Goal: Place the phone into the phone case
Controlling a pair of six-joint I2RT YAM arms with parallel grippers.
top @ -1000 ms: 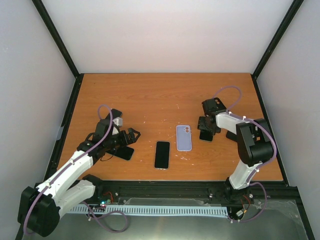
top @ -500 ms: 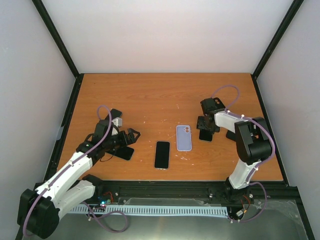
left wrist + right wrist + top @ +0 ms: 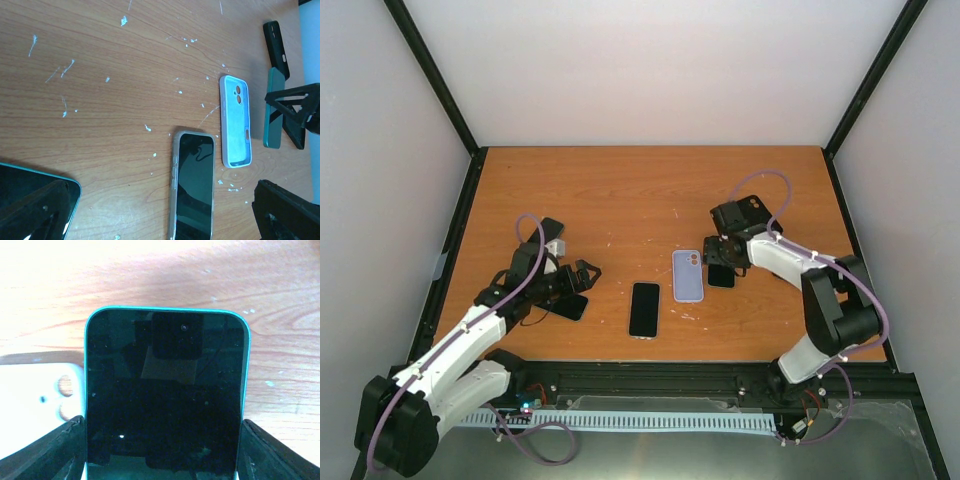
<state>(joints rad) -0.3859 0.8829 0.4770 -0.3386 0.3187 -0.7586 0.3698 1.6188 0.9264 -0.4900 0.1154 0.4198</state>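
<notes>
My right gripper [image 3: 722, 258] is shut on a teal-edged phone [image 3: 721, 276] and holds it just right of the light blue phone case [image 3: 688, 276], which lies open side up mid-table. In the right wrist view the phone [image 3: 167, 385] fills the space between my fingers [image 3: 52, 452], with the case [image 3: 40, 400] at its left. My left gripper [image 3: 584, 271] is open and empty above the table. A second teal phone [image 3: 569, 305] lies beside it. The left wrist view shows the case [image 3: 235, 121] and the held phone [image 3: 274, 107].
A dark phone in a clear case [image 3: 643, 309] lies left of the blue case, also seen in the left wrist view [image 3: 194, 187]. A black case [image 3: 276, 46] lies at the far right. The table's front rail [image 3: 650, 375] runs along the near edge.
My right gripper has moved left with the teal phone, closer to the light blue case. The left arm has barely moved.
</notes>
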